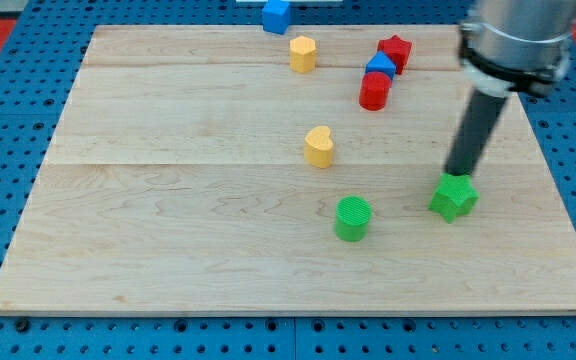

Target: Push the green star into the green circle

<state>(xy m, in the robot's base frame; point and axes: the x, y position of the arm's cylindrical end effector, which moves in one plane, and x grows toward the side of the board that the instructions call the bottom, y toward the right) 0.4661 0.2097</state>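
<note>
The green star (453, 197) lies on the wooden board (168, 230) at the view's lower right. The green circle (352, 218) stands to its left, about a block's width of bare wood between them. My tip (456, 176) is at the star's top edge, touching or nearly touching it, just above it in the view. The dark rod rises from there toward the view's top right.
A yellow heart (319, 146) sits above the green circle. Near the view's top are a yellow hexagon (302, 53), a red star (395, 50), a small blue block (380, 67), a red cylinder (374, 91) and a blue cube (276, 15) at the board's top edge.
</note>
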